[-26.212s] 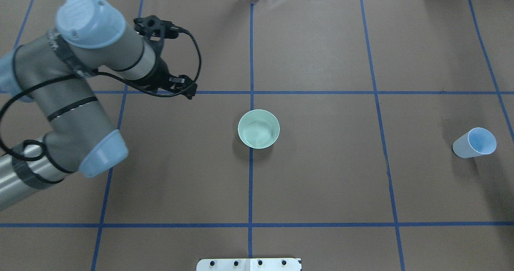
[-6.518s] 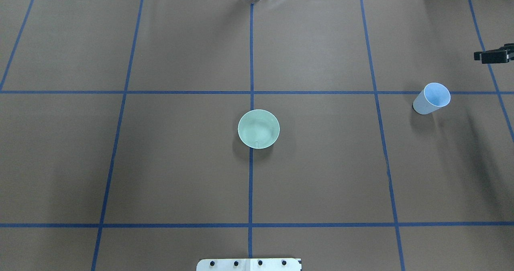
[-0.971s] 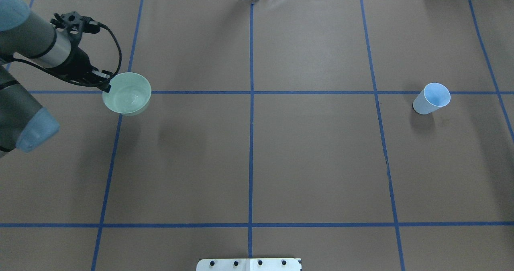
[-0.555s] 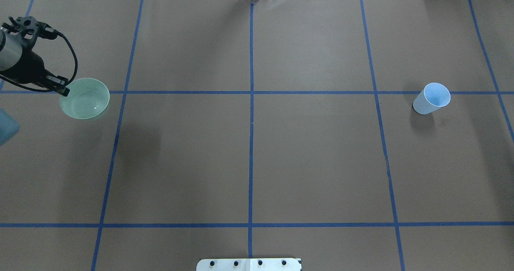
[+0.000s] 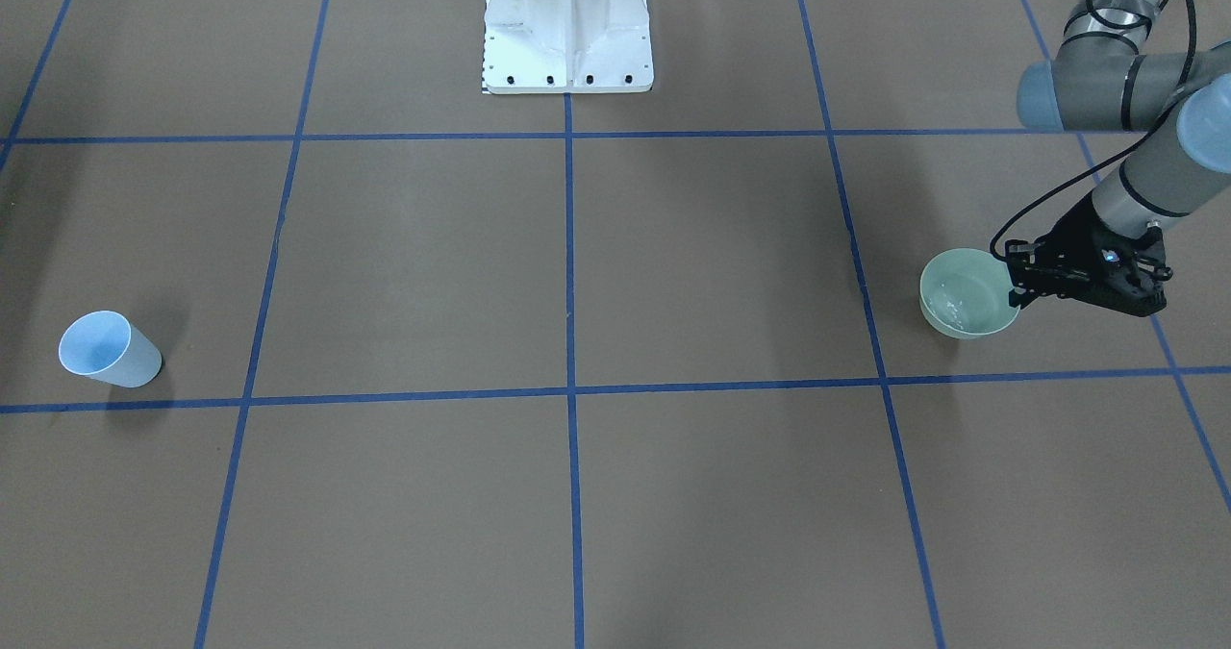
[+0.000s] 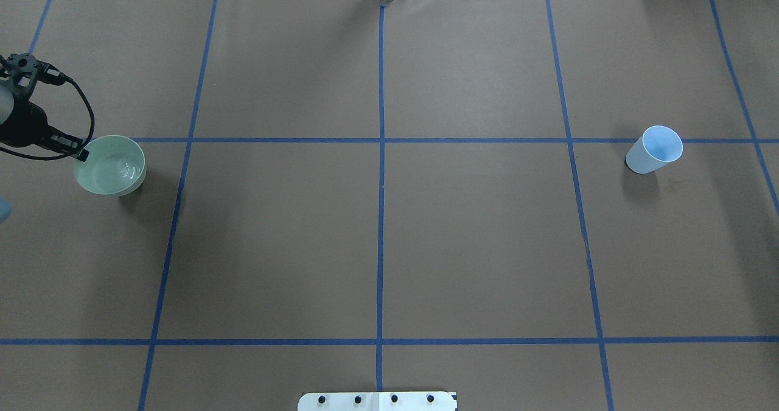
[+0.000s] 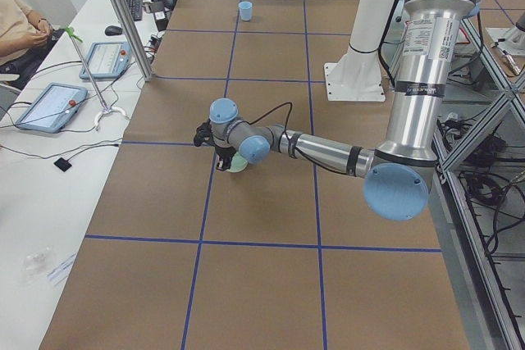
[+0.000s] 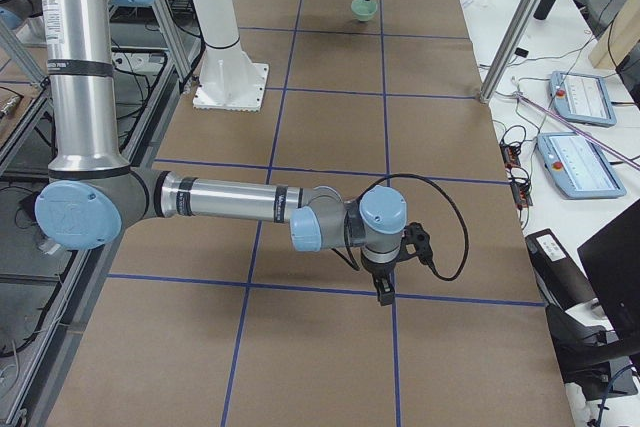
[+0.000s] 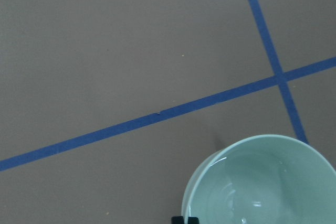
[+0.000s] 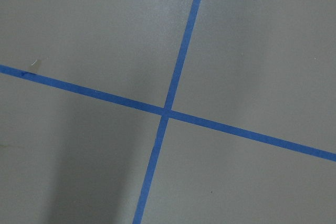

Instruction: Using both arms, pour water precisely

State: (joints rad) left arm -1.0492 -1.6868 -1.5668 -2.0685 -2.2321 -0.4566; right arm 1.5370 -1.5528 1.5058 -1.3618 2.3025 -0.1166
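My left gripper [image 6: 79, 152] is shut on the left rim of a pale green bowl [image 6: 111, 166] at the table's far left, low over the brown surface; I cannot tell whether it touches. The pair also shows in the front view: the gripper [image 5: 1017, 288] and the bowl [image 5: 967, 295]. Water [image 9: 256, 203] shows as faint glints inside the bowl [image 9: 262, 182]. A light blue cup [image 6: 654, 149] stands alone at the far right. My right gripper [image 8: 385, 292] shows only in the exterior right view, pointing down over the table; I cannot tell whether it is open or shut.
The white pedestal [image 5: 567, 24] stands at the robot's edge, mid-table. Blue tape lines [image 6: 381, 140] divide the brown surface into squares. A side bench with tablets [image 7: 49, 106] and a metal post [image 7: 123, 22] runs along the operators' side, where a person [image 7: 16, 30] sits.
My left arm has carried the bowl further left and lower, its shadow now close beside it. The blue cup was moved earlier, farther from me and to the left.
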